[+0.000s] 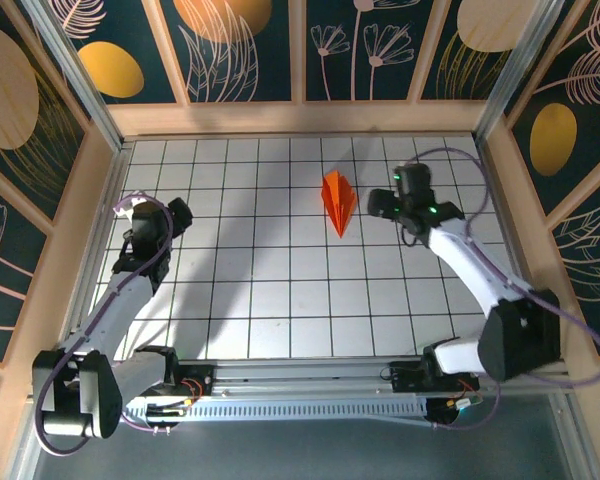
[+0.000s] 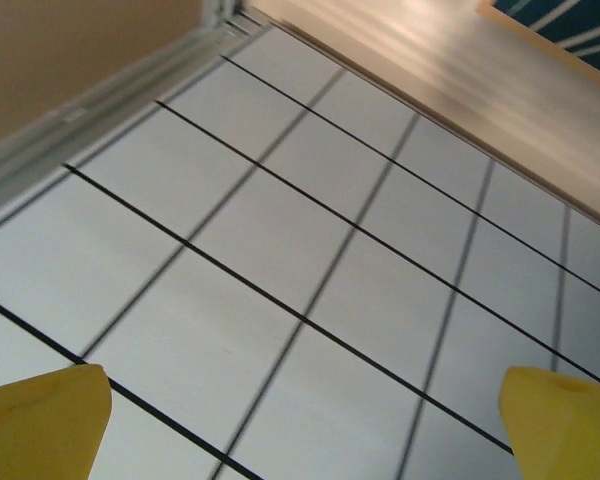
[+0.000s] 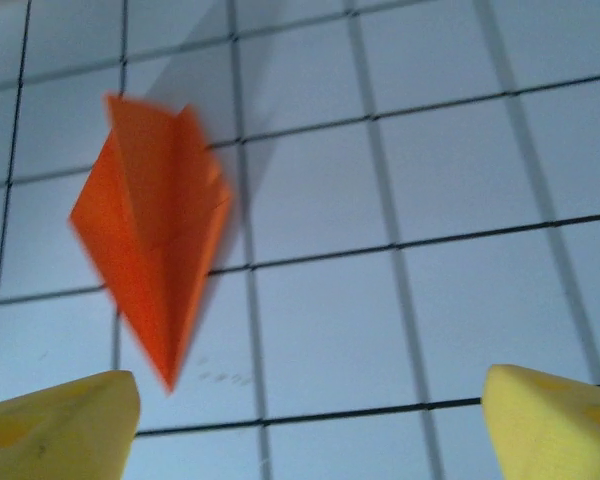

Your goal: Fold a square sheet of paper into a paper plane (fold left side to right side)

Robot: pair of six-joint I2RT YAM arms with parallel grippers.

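My right tool is spread and empty, the paper plane lying on the tabletop just ahead-left of it, my left tool likewise spread.

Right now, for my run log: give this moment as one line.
paper plane: folded, on table, ungripped | left gripper: open, empty | right gripper: open, empty, beside plane
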